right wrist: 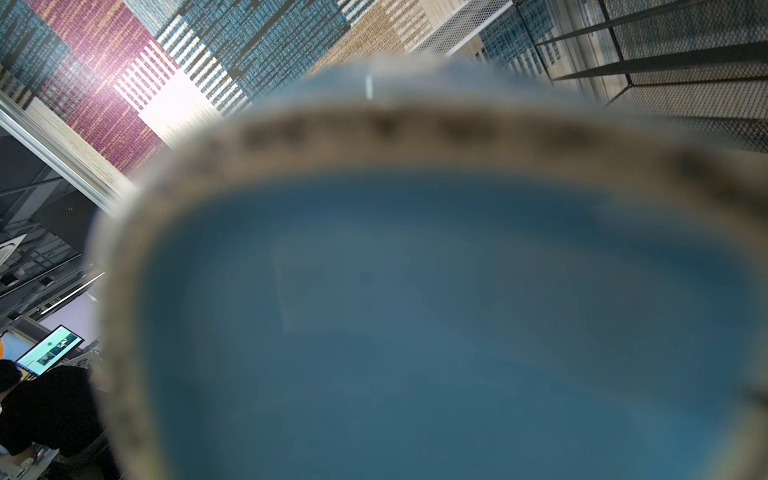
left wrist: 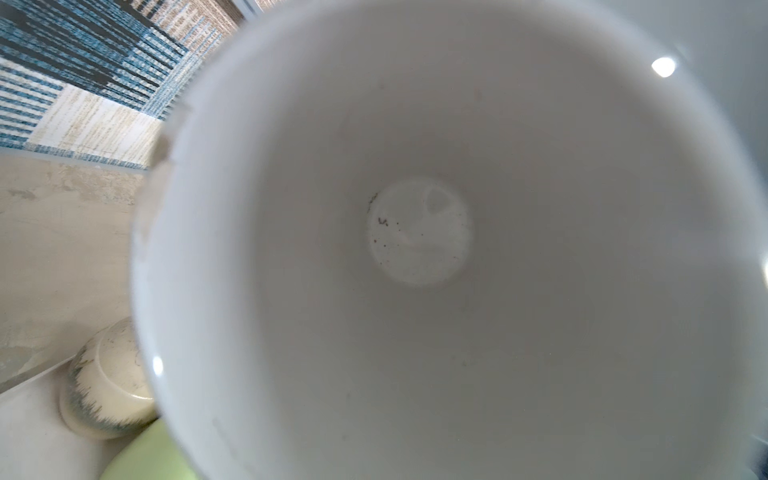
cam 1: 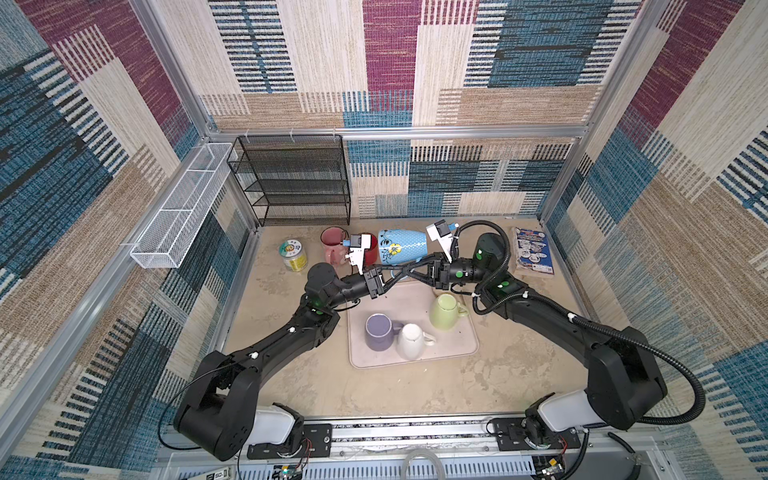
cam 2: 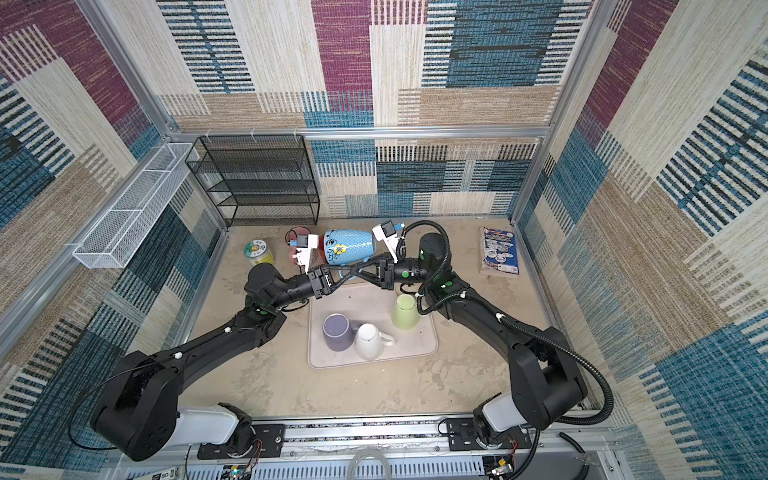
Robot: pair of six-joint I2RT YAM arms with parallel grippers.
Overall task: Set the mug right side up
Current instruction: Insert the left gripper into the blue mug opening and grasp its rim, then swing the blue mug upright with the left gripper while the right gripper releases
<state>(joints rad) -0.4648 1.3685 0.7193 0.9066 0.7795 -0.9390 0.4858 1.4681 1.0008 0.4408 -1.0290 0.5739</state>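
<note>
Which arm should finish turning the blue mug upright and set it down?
Left. The blue mug hangs on its side, mouth facing the left gripper, base facing the right gripper; both jaws look shut beneath it. Tipping the left wrist downward should bring the mouth up.

Blue mug w/ yellow flower + white dots, white inside — lying sideways in the air, just beyond the meeting tips; mouth twd left gripper, base twd right gripper — neither end up.
</note>
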